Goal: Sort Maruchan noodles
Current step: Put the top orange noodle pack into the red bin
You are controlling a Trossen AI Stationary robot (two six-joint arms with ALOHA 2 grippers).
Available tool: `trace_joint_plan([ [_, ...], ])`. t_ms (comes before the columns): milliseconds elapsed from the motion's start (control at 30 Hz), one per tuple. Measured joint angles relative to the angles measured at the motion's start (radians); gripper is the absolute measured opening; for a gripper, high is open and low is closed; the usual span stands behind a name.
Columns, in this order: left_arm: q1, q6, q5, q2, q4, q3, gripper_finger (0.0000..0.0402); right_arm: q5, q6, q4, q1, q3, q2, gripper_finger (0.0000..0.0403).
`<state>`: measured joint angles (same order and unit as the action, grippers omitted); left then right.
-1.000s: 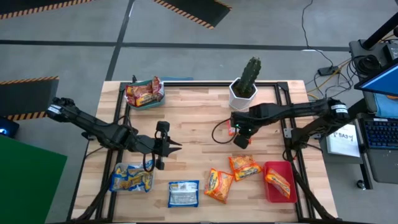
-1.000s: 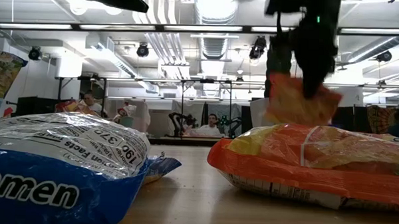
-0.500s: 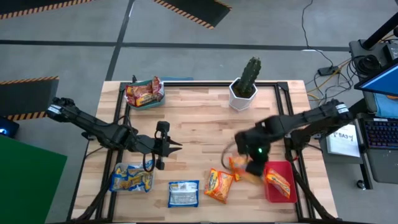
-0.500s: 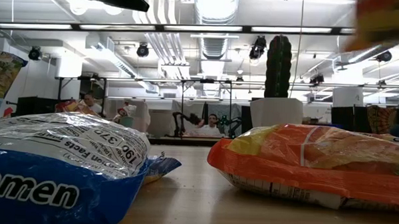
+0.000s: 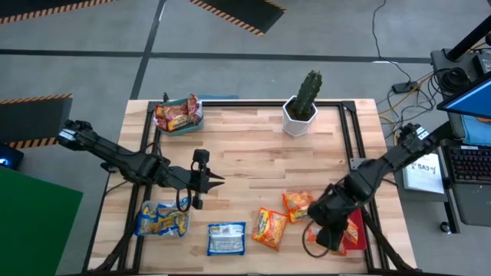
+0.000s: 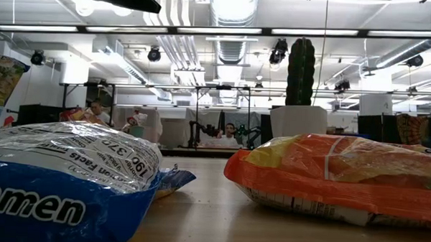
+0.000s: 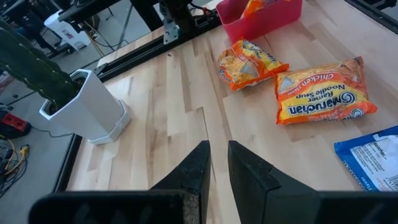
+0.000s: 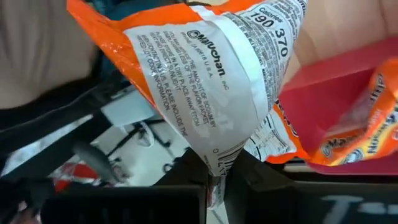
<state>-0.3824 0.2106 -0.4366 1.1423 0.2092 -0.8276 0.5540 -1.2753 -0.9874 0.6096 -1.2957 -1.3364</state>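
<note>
My right gripper point(image 5: 326, 232) hangs over the near right corner, above the red tray point(image 5: 356, 208), shut on an orange Maruchan packet point(image 8: 205, 68). The tray holds another orange packet point(image 8: 367, 137). Two orange packets point(image 5: 299, 204) point(image 5: 269, 228) and a blue-white one point(image 5: 226, 238) lie flat on the table near the front. Blue-yellow packets point(image 5: 162, 219) lie at the near left, and red ones point(image 5: 178, 114) sit in a tray at the far left. My left gripper point(image 7: 217, 149) waits left of centre, shut and holding nothing. My right gripper pinches the orange packet by its crimped end point(image 8: 216, 163) between the two fingers. The fingers slant downward. The packet reaches out ahead of them, its printed back and seam toward the wrist camera, lifted clear above the red tray.
A cactus in a white pot point(image 5: 301, 110) stands at the far edge, right of centre. A black frame rail point(image 5: 347, 130) runs along the table's right side. Bare wood lies between the two arms. In the low view, people show in the room behind.
My right gripper has carried the orange packet from beside the cactus pot toward the table's near right corner, rising a little and turning as it went. It now hangs over the red tray and is out of the low view.
</note>
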Motion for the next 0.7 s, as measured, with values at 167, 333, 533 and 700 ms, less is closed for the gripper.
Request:
trace_joint_plan([
  [167, 0.000, 0.001, 0.000, 0.000, 0.000, 0.000, 0.0039, -0.021, -0.086, -0.003, 0.082, 0.049, 0.000, 0.0011],
  [333, 0.000, 0.001, 0.000, 0.000, 0.000, 0.000, 0.0039, -0.012, -0.140, -0.003, 0.159, 0.121, -0.001, 0.0011],
  [533, 0.000, 0.001, 0.000, 0.000, -0.001, 0.000, 0.0039, -0.002, -0.169, -0.013, 0.183, 0.188, 0.011, 0.0011],
  [700, 0.000, 0.001, 0.000, 0.000, -0.011, -0.001, 0.0039, -0.005, -0.203, -0.104, 0.183, 0.218, 0.041, 0.0011],
])
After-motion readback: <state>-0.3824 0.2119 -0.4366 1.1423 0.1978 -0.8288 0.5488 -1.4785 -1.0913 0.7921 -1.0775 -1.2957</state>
